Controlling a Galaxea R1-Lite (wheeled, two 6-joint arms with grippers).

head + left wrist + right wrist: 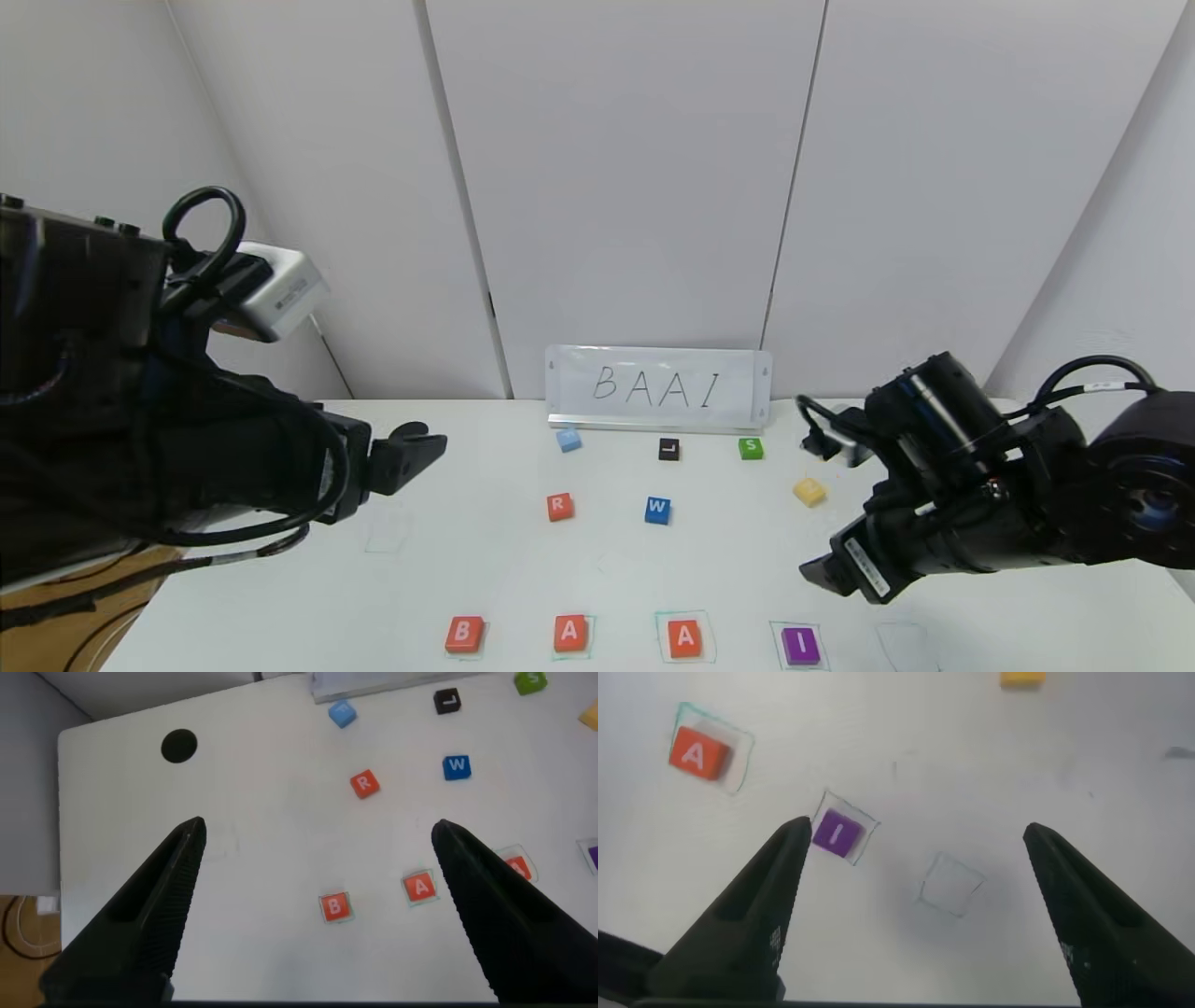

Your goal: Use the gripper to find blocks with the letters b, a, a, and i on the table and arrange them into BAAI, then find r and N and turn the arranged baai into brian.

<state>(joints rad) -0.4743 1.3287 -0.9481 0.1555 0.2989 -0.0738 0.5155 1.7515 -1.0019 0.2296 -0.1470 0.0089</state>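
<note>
Along the near edge of the table, the blocks stand in a row inside green drawn squares: orange-red B, A, A and purple I. The r block lies in mid-table. No block shows a readable N. My right gripper hovers open just above and right of the I, nothing between its fingers. My left gripper hangs open over the table's left side, well above B and A.
A white sign reading BAAI stands at the back. In front of it lie light blue, black L, green S, yellow and blue W blocks. An unfilled drawn square sits right of I.
</note>
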